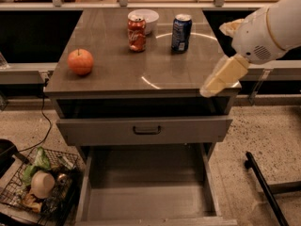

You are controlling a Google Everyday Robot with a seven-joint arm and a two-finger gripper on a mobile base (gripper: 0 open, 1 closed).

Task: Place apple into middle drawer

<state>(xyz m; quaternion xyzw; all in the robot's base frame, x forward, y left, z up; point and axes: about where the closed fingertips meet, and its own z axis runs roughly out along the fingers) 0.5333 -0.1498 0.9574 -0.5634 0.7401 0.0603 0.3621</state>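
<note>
The apple [80, 61], round and red-orange with a short stem, sits on the left side of the grey counter top [141, 72]. The middle drawer [146, 199] is pulled far out at the bottom, its bare grey floor showing between thin side walls. My white arm [270, 25] comes in from the upper right. The gripper [217, 80], cream-coloured, hangs over the counter's right front corner, far right of the apple and above the open drawer.
A red soda can [137, 33], a blue can [181, 32] and a white bowl [143, 18] stand at the counter's back. A drawer front with a dark handle [146, 130] sits above the open box. A wire basket of clutter [40, 187] is at lower left, and a black bar [265, 187] lies on the floor at right.
</note>
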